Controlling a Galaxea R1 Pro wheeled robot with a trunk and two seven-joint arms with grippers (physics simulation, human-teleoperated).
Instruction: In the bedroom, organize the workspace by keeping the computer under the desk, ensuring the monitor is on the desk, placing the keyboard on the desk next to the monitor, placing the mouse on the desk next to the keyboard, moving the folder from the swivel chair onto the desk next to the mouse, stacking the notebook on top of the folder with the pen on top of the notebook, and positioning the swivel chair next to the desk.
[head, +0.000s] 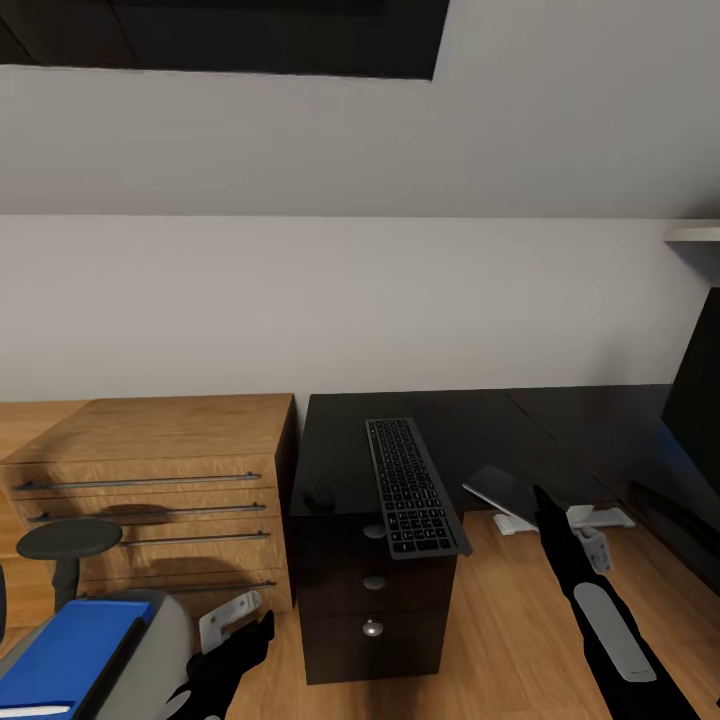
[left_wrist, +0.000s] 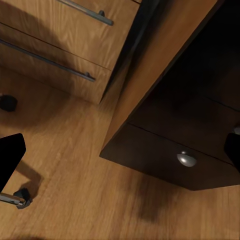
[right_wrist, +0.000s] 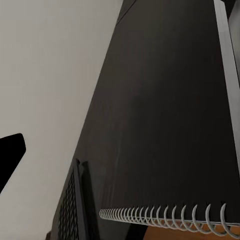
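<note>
The dark keyboard (head: 410, 485) lies lengthwise on the black desk (head: 480, 425), its near end hanging over the front edge. A small dark mouse (head: 318, 497) sits left of it. The monitor (head: 700, 390) is cut off at the right edge. A black spiral notebook (head: 503, 490) shows tilted at the desk's front, and its wire binding (right_wrist: 165, 216) is close to the camera. My right gripper (head: 548, 500) is beside it, open, with one finger (right_wrist: 10, 155) showing. The blue folder (head: 75, 650) lies on the swivel chair (head: 165, 625). My left gripper (head: 235, 625) hangs open above the floor. Computer is out of view, and the white pen is on the blue folder.
An oak drawer unit (head: 150, 480) stands left of the desk. A dark pedestal with round knobs (head: 372, 628) sits under the keyboard, its lowest knob (left_wrist: 186, 159) close to my left gripper. White desk legs (head: 590, 518) stand on the wood floor (head: 500, 640).
</note>
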